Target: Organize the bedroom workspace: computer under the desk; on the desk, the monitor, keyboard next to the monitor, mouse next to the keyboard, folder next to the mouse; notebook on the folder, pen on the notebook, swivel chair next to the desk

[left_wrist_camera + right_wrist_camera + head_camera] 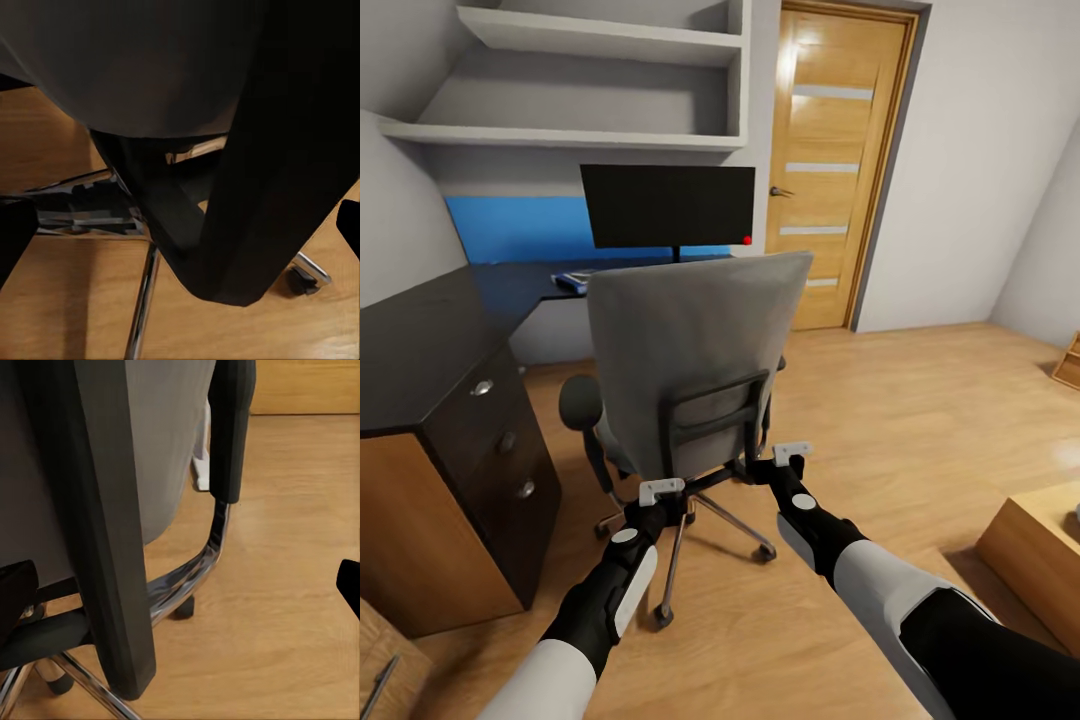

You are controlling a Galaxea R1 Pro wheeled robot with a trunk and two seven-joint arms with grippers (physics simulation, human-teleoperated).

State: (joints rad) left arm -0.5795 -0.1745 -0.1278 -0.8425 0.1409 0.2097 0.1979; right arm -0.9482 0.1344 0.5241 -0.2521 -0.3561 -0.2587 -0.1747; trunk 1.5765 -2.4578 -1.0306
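No readable text, labels, brands, numbers or signs found in any view. Monitor (668, 205) screen was dark, blank; red dot at its lower corner carried no lettering. Blue item on bench (520, 285) beside monitor was too small to show print. Door (838, 160), shelves (600, 40), drawer unit (480, 430) and swivel chair (695, 370) back were plain, unmarked. Wrist views showed chair frame and wood floor (285, 585), no markings.
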